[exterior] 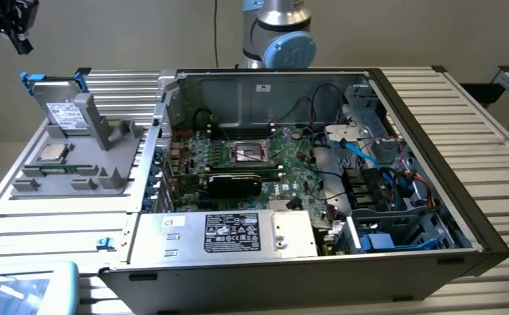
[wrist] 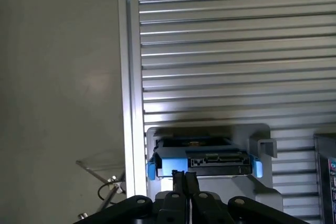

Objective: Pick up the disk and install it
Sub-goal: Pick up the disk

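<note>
Hovering above the disk, the claw has its fingers pressed together and grips nothing. The disk stands on edge in a grey holder on the ribbed counter, beside the open computer case.

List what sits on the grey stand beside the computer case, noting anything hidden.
The disk, blue-framed, stands upright against the post of the stand; a square silver chip lies flat nearby. The disk's far face and anything under the chip are covered.
</note>
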`<state>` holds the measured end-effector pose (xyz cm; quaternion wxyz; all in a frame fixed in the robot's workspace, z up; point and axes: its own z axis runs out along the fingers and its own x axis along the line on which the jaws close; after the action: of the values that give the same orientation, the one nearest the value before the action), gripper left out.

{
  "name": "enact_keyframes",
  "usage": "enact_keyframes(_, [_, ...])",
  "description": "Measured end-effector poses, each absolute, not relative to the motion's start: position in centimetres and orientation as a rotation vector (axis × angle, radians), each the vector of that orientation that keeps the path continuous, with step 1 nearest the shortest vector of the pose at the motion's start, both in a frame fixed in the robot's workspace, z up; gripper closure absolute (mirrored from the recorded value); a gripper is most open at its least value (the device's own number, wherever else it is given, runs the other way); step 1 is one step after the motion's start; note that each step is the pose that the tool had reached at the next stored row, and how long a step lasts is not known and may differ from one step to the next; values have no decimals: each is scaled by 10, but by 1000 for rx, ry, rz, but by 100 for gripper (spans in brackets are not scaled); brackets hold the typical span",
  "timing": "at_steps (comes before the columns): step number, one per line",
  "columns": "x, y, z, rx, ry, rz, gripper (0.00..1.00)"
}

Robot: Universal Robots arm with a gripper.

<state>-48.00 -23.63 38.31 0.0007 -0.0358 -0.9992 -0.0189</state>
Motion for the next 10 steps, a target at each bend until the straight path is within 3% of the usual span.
enact_keyframes(10, [-480, -236, 383, -30, -3139, -59, 89])
